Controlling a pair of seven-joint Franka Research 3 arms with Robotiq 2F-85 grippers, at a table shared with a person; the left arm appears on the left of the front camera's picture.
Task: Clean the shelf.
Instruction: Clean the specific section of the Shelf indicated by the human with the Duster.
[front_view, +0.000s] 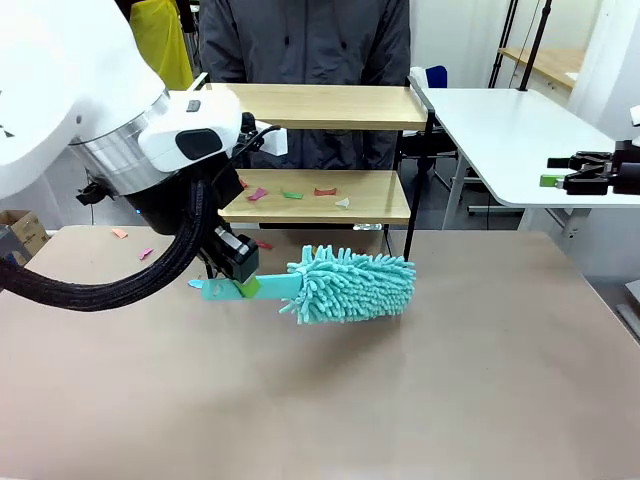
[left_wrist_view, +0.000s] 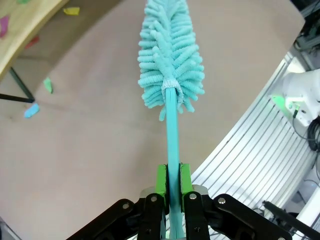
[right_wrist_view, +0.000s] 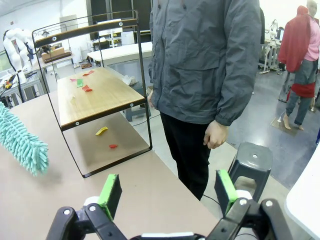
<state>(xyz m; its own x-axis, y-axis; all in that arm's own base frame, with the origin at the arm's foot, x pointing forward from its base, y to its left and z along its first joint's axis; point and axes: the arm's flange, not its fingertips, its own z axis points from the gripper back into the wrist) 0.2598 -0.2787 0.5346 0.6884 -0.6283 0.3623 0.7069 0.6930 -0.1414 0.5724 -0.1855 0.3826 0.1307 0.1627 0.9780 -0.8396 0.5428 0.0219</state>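
Note:
The shelf (front_view: 330, 195) stands at the table's far side, a two-tier rack of light wooden boards in a black frame. Small coloured scraps (front_view: 290, 193) lie on its lower board, and more lie on the table under it (right_wrist_view: 101, 131). My left gripper (front_view: 243, 285) is shut on the handle of a teal fluffy duster (front_view: 350, 285), held level well above the table in front of the shelf. The left wrist view has the green pads (left_wrist_view: 160, 180) clamped on the teal handle (left_wrist_view: 172, 140). My right gripper (front_view: 560, 180) hangs open at the far right, its pads (right_wrist_view: 111, 192) wide apart.
A person in a grey jacket (front_view: 305, 40) stands behind the shelf, one hand (right_wrist_view: 214, 135) hanging down. A white side table (front_view: 510, 130) sits at the right. Scraps (front_view: 120, 233) lie on the brown table at the left. A grey stool (right_wrist_view: 252, 160) stands beside the person.

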